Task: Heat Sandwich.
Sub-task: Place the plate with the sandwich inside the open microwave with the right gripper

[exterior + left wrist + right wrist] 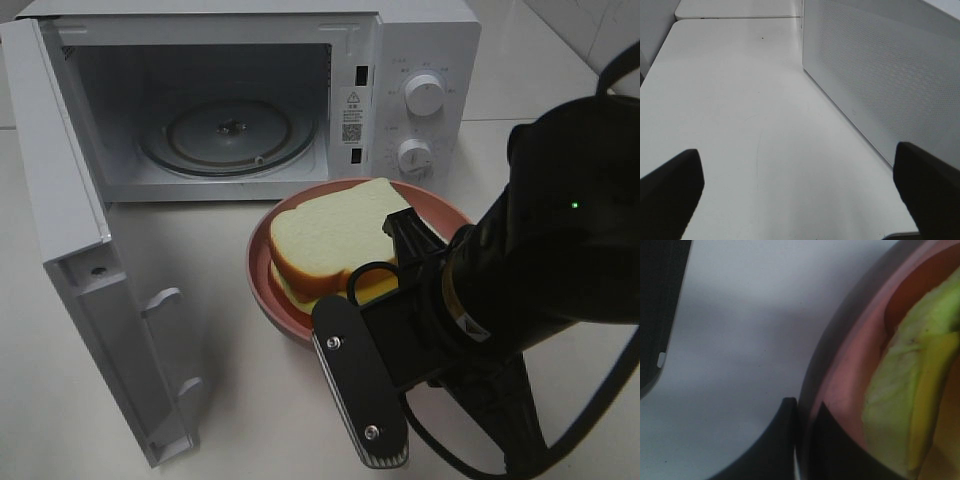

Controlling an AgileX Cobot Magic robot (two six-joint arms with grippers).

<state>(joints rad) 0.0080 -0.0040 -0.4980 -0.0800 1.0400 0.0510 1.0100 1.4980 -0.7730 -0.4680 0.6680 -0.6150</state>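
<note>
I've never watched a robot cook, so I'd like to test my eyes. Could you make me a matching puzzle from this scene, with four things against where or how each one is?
Things:
1. microwave door
2. sandwich
3. left gripper
4. right gripper

States:
A. pinched shut on the rim of the pink plate
B. swung open
C. open, holding nothing
D. lying on the plate

Pairs: 1-B, 2-D, 3-C, 4-A
</note>
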